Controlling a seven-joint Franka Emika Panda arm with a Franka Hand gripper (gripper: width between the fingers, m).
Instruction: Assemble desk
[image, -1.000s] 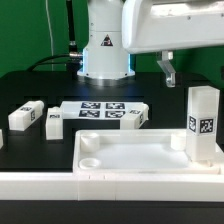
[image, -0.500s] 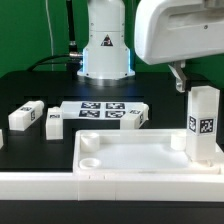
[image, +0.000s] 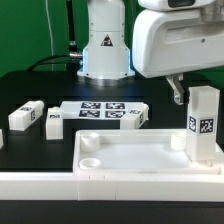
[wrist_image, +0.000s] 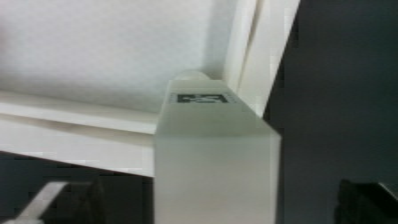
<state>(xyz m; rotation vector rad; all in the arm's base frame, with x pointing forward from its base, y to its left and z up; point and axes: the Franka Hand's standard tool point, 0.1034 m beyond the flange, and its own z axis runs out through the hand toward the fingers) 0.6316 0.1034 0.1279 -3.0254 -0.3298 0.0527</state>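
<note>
The desk slab (image: 130, 155), white with a raised rim, lies at the front. One white leg (image: 203, 125) stands upright on its corner at the exterior view's right. My gripper (image: 178, 92) hangs around the top of that leg, partly hidden by the white hand body. In the wrist view the leg (wrist_image: 214, 150) rises between my fingers, its tag facing the camera. My gripper (wrist_image: 214, 205) is open, with a dark gap on each side of the leg. The slab (wrist_image: 107, 50) lies beyond. Three more legs (image: 25, 116) (image: 55, 120) (image: 137, 118) lie on the table.
The marker board (image: 100, 110) lies flat behind the slab, in front of the arm's base (image: 105, 50). A long white rail (image: 60, 186) runs along the front edge. The table is black.
My hand has come down and toward the exterior view's right, onto the upright leg. The slab and the loose legs have not moved.
</note>
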